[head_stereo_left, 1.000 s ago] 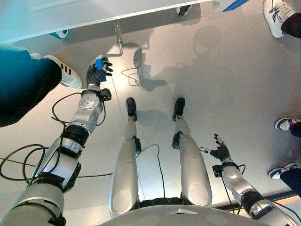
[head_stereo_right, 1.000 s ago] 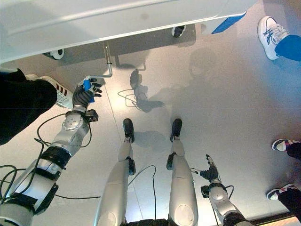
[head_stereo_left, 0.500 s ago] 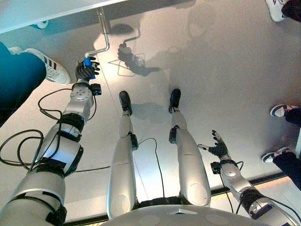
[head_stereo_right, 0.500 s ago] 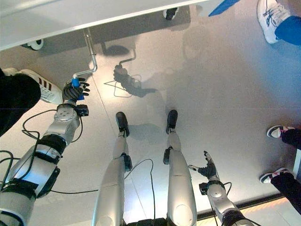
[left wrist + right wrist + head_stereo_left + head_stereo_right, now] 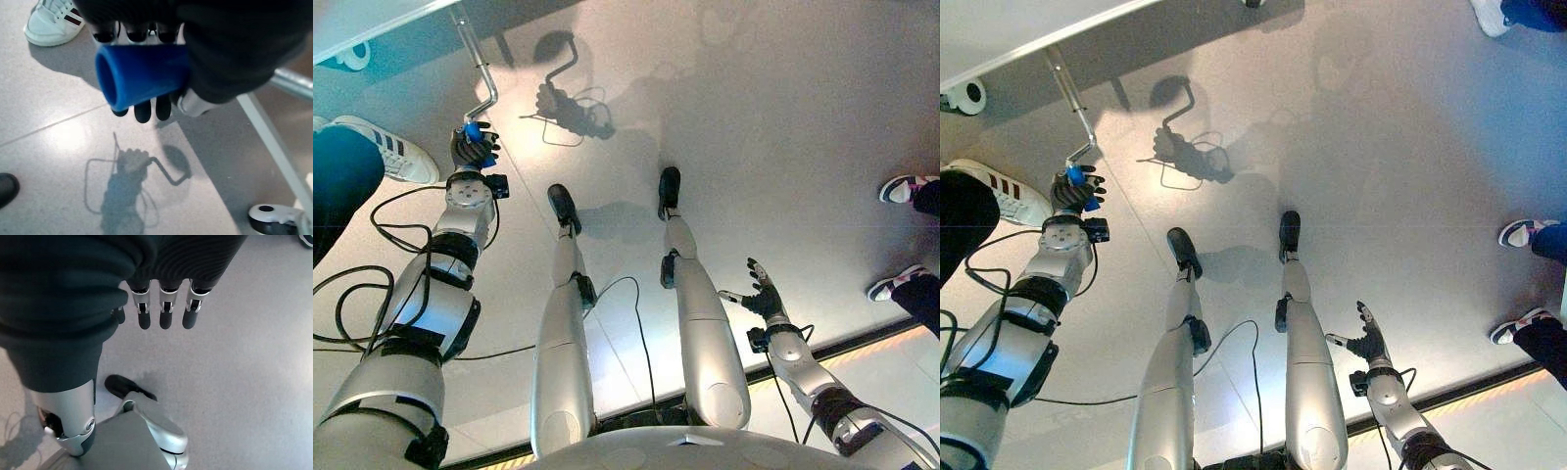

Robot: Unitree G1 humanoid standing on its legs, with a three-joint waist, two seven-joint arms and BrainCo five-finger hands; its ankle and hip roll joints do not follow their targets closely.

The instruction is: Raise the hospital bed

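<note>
1. The left hand (image 5: 473, 147) is out at about eleven o'clock from the robot, its fingers (image 5: 146, 108) curled round the blue grip (image 5: 142, 73) of the bed's crank (image 5: 481, 80). The wrist view shows the grip seated deep in the palm, with its open end poking out past the fingers.

2. The crank's silver shaft runs up and away to the edge of the hospital bed (image 5: 1009, 34) at about eleven o'clock, and a bed castor (image 5: 966, 95) sits near it on the floor.

3. The right hand (image 5: 762, 295) hangs at about four o'clock with its fingers straight and spread, holding nothing, well clear of the work.

4. To turn well, I'd say the hand should keep its wrap snug but let the grip roll inside it, tracing a round path about the shaft's axis rather than pulling sideways on the bend.

5. A person's shoe (image 5: 384, 159) stands just beside the crank at ten o'clock, so the sweep wants watching on that side; other shoes (image 5: 904, 186) are well apart at three o'clock.

6. Steady, full turns look safest, since a jerk could slip the grip out of the open end.
</note>
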